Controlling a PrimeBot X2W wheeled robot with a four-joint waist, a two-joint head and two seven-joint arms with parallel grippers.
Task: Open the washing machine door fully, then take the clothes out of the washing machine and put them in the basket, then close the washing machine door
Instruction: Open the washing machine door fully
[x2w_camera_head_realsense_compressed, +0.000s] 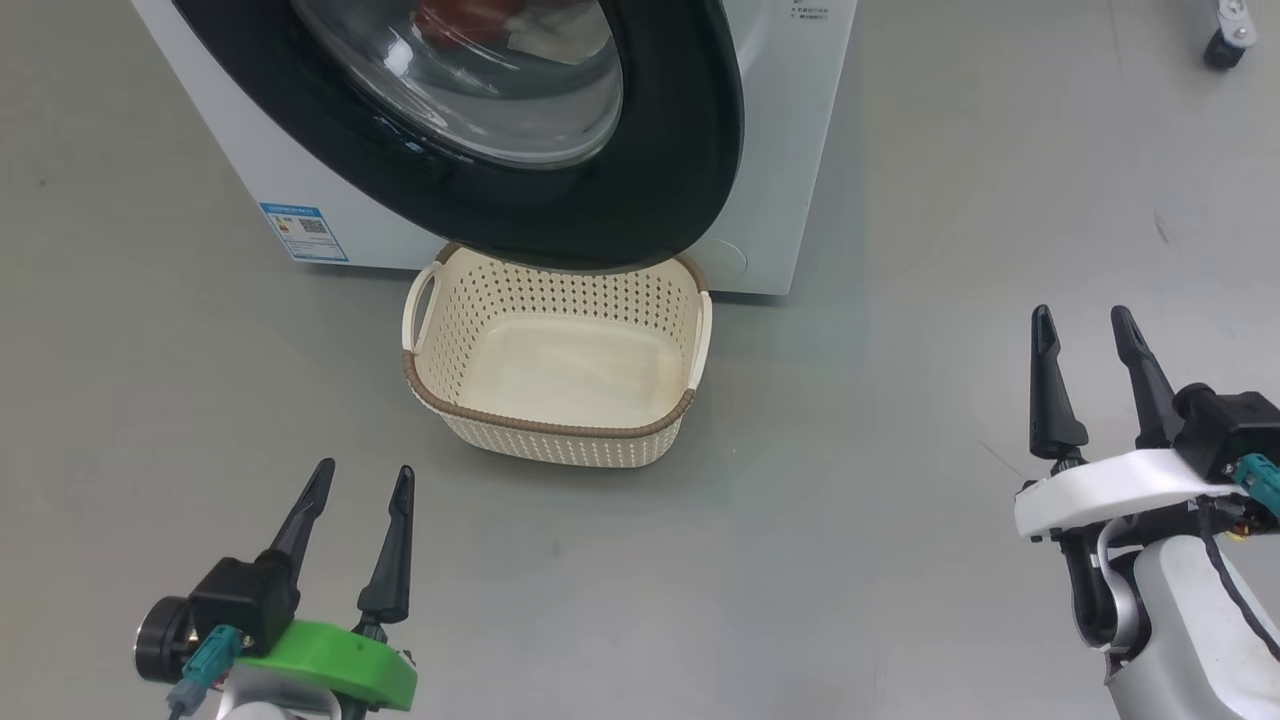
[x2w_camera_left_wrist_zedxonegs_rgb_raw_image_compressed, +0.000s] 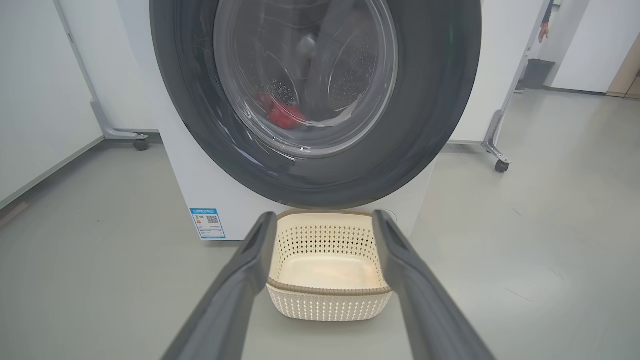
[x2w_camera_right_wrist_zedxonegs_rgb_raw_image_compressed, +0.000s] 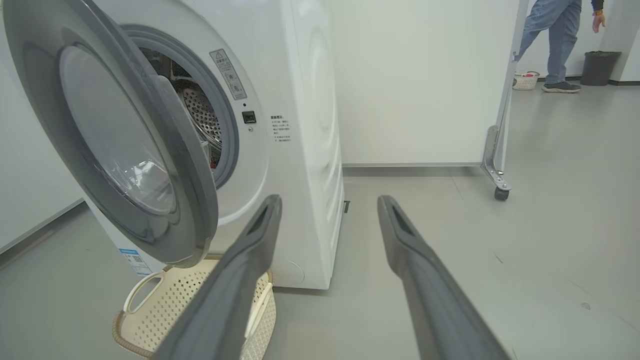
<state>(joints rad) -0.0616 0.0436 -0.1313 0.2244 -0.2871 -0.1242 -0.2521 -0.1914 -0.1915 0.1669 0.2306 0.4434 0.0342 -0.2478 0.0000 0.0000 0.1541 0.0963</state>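
Head view shows the left claw and the right claw, both spread wide and holding nothing, above the grey floor. The basket stands on the floor just before the washing machine, under the washing machine door. Left wrist view shows the red clothes inside the machine, seen through the door. Right wrist view shows the door ajar, not fully open.

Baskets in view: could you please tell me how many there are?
2. One basket sits under the washer door; a second basket stands far off by a person's feet. More may be hidden.
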